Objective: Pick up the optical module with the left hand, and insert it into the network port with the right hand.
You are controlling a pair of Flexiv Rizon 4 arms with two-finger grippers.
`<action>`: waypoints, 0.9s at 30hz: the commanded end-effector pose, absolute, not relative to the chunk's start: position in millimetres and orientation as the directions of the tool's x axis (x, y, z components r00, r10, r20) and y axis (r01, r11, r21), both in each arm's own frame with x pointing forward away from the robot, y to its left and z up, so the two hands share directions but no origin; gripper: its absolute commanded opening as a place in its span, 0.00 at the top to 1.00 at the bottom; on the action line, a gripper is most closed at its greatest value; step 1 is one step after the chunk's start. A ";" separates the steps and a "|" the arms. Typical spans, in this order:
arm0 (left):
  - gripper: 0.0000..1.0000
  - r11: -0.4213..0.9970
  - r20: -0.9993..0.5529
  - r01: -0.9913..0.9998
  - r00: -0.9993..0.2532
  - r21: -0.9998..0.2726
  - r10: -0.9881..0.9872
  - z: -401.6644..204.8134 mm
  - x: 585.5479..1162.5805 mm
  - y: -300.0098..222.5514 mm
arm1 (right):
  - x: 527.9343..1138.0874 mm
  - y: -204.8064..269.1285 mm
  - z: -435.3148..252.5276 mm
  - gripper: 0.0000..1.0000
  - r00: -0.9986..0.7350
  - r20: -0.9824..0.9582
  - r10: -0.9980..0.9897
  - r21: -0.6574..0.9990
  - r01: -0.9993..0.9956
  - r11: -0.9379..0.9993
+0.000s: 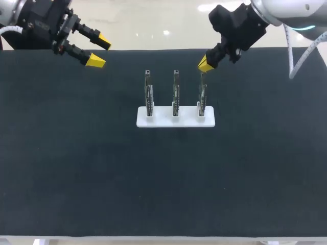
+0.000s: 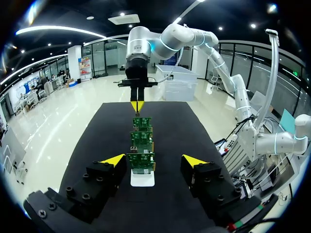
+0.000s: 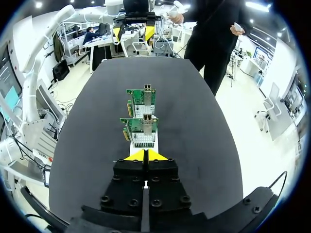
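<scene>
The black cloth-covered tabletop point(image 1: 76, 178) carries, a little toward its far edge and about midway between its side edges, one white rectangular plastic holder point(image 1: 176, 117) with three green circuit cards with metal network ports point(image 1: 176, 93) standing upright in a row — long axes vertical, the row running side to side.

The left gripper point(image 1: 97, 51) hangs near the far left corner of the tabletop, well apart from the cards, its yellow-tipped fingers spread wide and holding nothing. The right gripper point(image 1: 206, 65) sits just above the top edge of the rightmost card point(image 1: 202, 95), fingers pressed together; whether a small optical module is pinched in the tips, I cannot tell. No loose module shows on the cloth.

So the right arm is much the nearer, and its closed tips point down at that card — any insertion would go downward along the card's long axis, I judge.
</scene>
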State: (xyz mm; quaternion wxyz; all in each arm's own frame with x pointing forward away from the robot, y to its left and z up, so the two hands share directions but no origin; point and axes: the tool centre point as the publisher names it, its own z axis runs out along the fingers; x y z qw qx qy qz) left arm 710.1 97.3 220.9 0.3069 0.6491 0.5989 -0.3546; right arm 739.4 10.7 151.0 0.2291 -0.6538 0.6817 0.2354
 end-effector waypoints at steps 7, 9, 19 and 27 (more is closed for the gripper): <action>0.00 -0.095 -0.826 0.995 0.030 -0.028 0.563 221.3 710.9 97.1 | 740.2 11.2 136.5 1.00 -0.037 -0.629 -0.777 0.024 -0.999 0.029; 0.00 -0.095 -0.826 0.995 0.030 -0.028 0.563 221.3 710.9 97.1 | 740.4 11.3 135.7 1.00 -0.036 -0.630 -0.776 0.021 -0.999 0.030; 0.00 -0.095 -0.826 0.995 0.030 -0.028 0.563 221.3 710.9 97.1 | 743.1 6.8 162.3 1.00 -0.042 -0.618 -0.785 0.020 -0.999 0.037; 0.00 -0.095 -0.826 0.995 0.030 -0.028 0.563 221.3 710.9 97.1 | 743.6 -4.2 180.2 1.00 -0.048 -0.631 -0.775 0.010 -0.999 0.054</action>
